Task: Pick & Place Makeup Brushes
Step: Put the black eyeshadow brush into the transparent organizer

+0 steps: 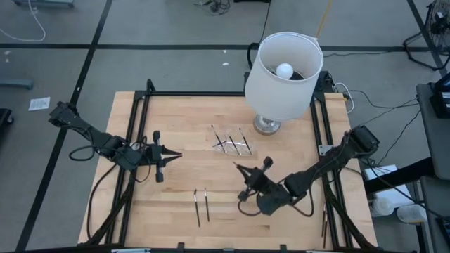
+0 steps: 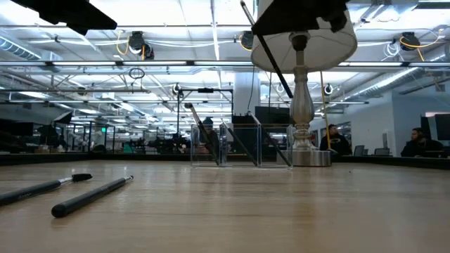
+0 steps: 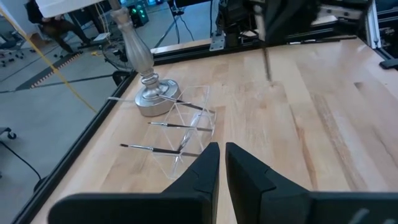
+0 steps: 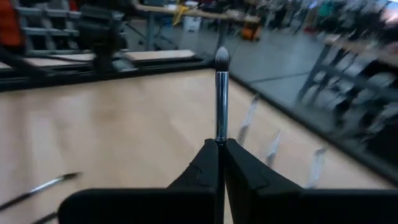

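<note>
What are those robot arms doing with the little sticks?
Those sticks are makeup brushes. The right gripper is shut on one makeup brush, holding it up above the wooden table. Three brushes already rest in a clear holder beside the lamp. Two more brushes lie flat on the table, waiting. The left gripper hovers to the holder's left, holding nothing.
</note>
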Controlling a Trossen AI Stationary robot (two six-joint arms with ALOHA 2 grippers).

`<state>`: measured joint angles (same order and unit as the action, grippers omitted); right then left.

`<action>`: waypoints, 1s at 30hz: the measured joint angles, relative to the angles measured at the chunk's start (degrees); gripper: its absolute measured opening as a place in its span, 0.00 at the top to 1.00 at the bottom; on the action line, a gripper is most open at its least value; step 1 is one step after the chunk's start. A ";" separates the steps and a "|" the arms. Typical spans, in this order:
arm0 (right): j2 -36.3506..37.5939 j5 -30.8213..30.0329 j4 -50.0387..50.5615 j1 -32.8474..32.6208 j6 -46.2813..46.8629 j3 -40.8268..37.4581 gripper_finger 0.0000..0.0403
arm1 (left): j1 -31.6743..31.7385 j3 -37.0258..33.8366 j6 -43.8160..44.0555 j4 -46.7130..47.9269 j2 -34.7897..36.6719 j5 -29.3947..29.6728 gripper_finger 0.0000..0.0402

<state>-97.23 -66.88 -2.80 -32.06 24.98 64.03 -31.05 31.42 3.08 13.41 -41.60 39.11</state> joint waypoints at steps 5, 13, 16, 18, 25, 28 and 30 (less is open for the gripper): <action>2.45 -0.65 -5.45 3.75 -5.63 -4.67 1.00 | 0.00 0.00 -0.51 0.07 0.00 -0.02 0.91; 8.40 18.91 -55.23 14.24 -30.95 -27.18 1.00 | 0.00 -0.42 -1.32 0.28 0.00 0.03 0.91; 10.56 18.94 -59.31 17.17 -33.44 -32.44 1.00 | 0.00 -1.37 -2.98 0.24 -0.02 0.05 0.91; 11.58 19.05 -57.57 18.85 -32.37 -33.81 1.00 | 0.11 -1.42 -5.67 -0.26 -0.02 0.95 0.91; 11.88 23.74 -54.12 22.00 -26.13 -33.83 1.00 | 1.68 -1.42 -14.29 -7.39 0.00 5.60 0.91; 11.85 23.60 -52.87 22.31 -24.52 -33.83 1.00 | 2.25 -1.42 -16.15 -7.50 0.00 5.51 0.91; 11.87 23.50 -52.70 22.30 -23.34 -33.83 1.00 | 2.64 -1.42 -16.56 -7.66 0.00 5.51 0.91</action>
<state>-85.36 -43.38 -55.50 -9.76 1.64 30.20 -28.40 30.00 -13.48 5.75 -41.60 44.62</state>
